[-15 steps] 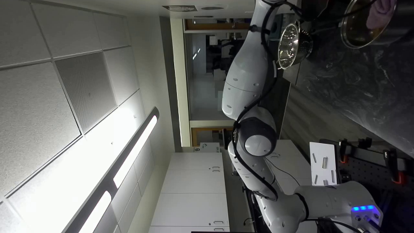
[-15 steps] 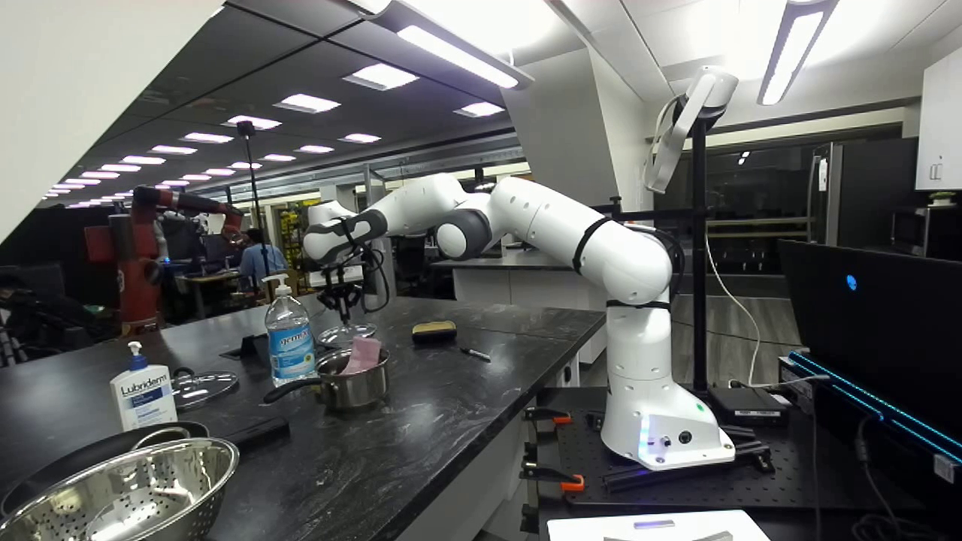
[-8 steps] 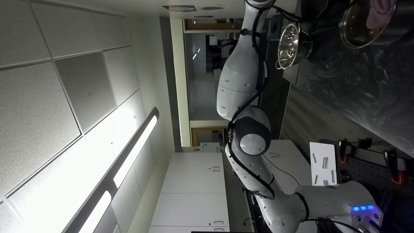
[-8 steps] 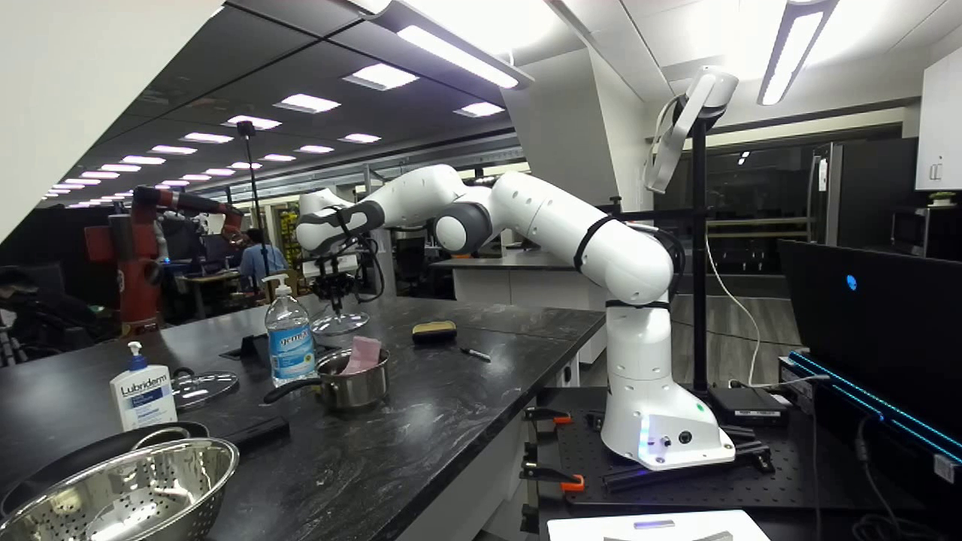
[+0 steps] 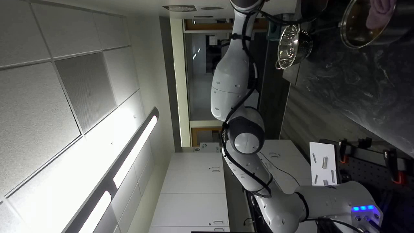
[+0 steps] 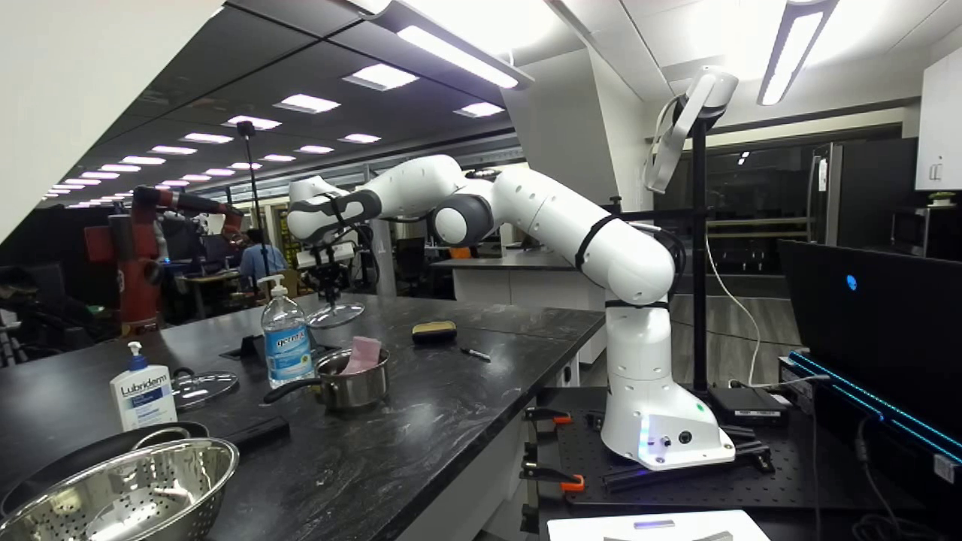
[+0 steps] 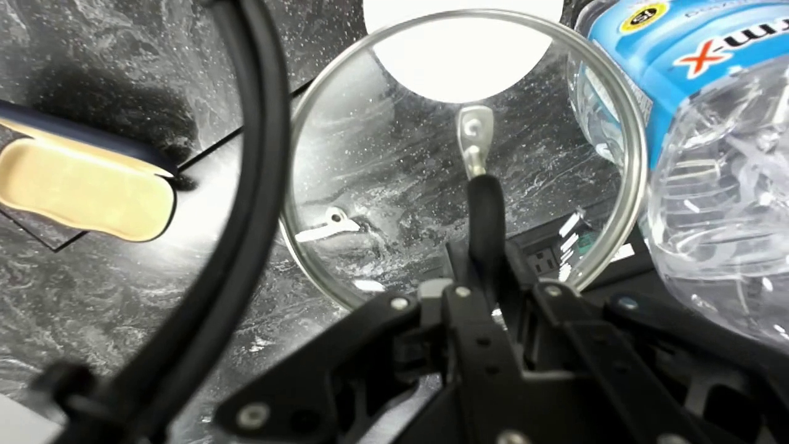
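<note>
I have my gripper (image 7: 487, 265) clamped on the black handle (image 7: 486, 206) of the glass lid (image 7: 407, 154). The lid hangs beneath it, right of the pump bottle (image 6: 288, 342) (and farther off, in an exterior view).

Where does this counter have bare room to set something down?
In an exterior view, the counter looks bare between the saucepan, the pen and counter edge; another patch lies right of the case, beyond the pen. Crowded: by the sanitizer bottle, near the saucepan and the lid in the tool, and around the lotion bottle and colander.
</note>
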Available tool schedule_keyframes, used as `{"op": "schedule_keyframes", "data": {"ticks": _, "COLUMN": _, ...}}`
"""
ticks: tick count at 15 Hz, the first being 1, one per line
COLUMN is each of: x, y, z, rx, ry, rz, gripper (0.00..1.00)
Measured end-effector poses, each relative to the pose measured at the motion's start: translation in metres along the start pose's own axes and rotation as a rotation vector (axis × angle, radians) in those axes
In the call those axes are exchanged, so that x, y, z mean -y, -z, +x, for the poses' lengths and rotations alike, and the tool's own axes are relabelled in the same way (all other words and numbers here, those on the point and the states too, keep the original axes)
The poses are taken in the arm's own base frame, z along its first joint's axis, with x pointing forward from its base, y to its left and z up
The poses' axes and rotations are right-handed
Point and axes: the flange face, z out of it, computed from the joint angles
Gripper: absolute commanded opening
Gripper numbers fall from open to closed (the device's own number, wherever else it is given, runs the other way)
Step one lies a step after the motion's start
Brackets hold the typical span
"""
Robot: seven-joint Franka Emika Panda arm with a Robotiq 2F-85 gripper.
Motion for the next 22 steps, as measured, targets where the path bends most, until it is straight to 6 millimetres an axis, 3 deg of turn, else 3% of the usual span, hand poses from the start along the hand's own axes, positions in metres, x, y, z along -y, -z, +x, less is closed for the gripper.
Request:
{"op": "schedule_keyframes", "data": {"ticks": 6, "x": 0.015, "y": 0.026, "z": -0.024, "rx": 0.05, "ry": 0.098, "rz": 0.006, "gripper": 0.04}}
{"op": "schedule_keyframes", "data": {"ticks": 12, "x": 0.026, "y": 0.05, "z": -0.064, "rx": 0.088, "ry": 0.198, "rz": 0.025, "gripper": 0.04}}
{"op": "schedule_keyframes", "data": {"ticks": 17, "x": 0.028, "y": 0.049, "z": -0.104, "rx": 0.105, "ry": 0.257, "rz": 0.047, "gripper": 0.04}}
{"op": "schedule_keyframes", "data": {"ticks": 22, "x": 0.015, "y": 0.044, "z": -0.135, "rx": 0.137, "ry": 0.301, "rz": 0.029, "gripper": 0.04}}
